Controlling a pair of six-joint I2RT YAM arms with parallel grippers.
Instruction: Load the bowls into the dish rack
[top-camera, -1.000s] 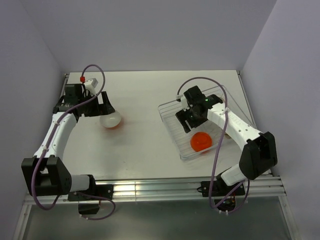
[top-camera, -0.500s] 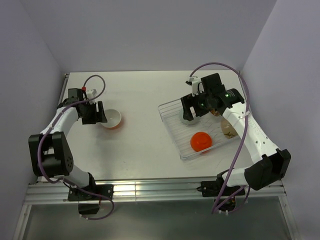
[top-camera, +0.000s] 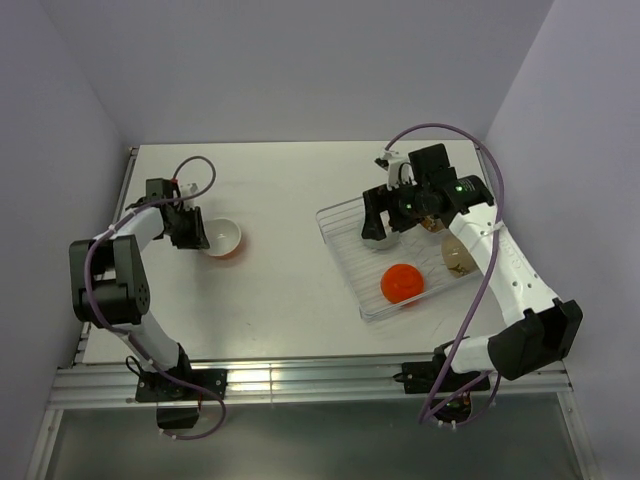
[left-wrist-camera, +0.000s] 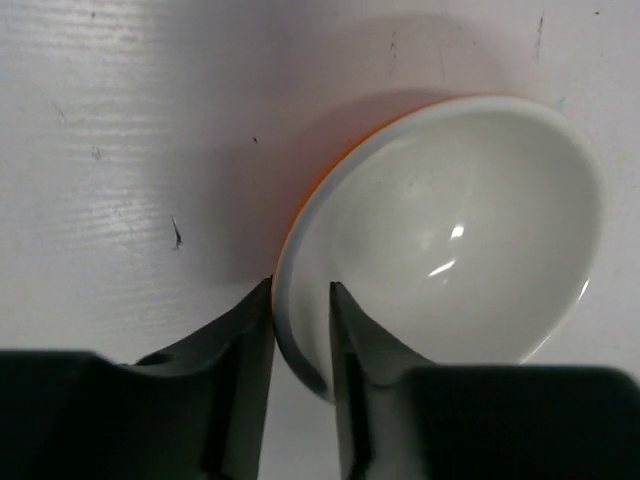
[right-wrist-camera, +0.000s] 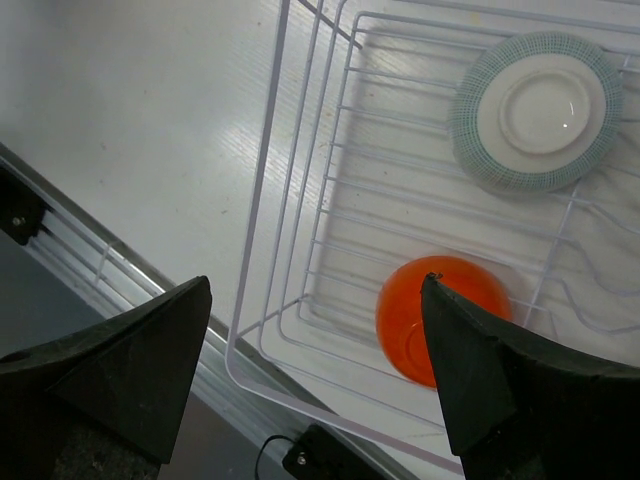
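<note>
4 bowls already in dish rack (right-wrist-camera: 262, 230) at 3 o'clock: orange bowl (right-wrist-camera: 440, 315), mint-ribbed bowl (right-wrist-camera: 540, 110), cream bowl (top-camera: 456, 255), brown-patterned bowl; right pincer (right-wrist-camera: 315, 280) apart, empty, above; white-inside bowl (left-wrist-camera: 450, 230) left on tabletop (left-wrist-camera: 120, 150) at 9 o'clock; left pincer (left-wrist-camera: 300, 288) straddles rim, can't tell if clamped.

From above, the top camera is sharing the nine-o'clock bowl (top-camera: 222, 238) and three-o'clock dish rack (top-camera: 352, 262) with the close-up left and right wrist cameras.
</note>
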